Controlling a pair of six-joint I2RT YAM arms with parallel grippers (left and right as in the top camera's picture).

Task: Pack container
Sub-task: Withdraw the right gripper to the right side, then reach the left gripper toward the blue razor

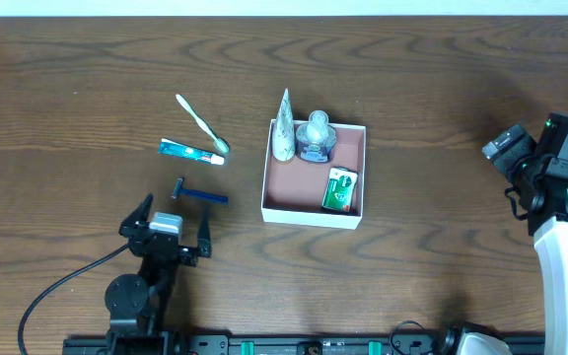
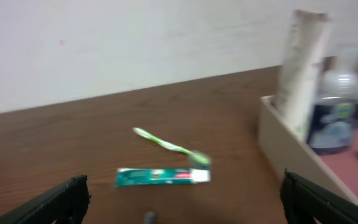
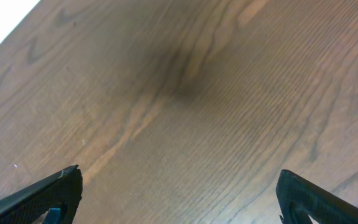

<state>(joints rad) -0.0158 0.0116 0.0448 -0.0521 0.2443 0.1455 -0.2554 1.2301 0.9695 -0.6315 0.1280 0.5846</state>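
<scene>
The container (image 1: 309,215), resting partly filled at the middle of the table (image 1: 67,79), is judged light, stiff and thin-walled, so grasp a bare rim section; the left gripper (image 1: 174,215) and right gripper (image 3: 179,176) both stand wide and empty.

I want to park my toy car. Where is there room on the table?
Bare table between the container and the right gripper, and left of the toothbrush. Crowded between container and left gripper: toothbrush, toothpaste, razor.
</scene>
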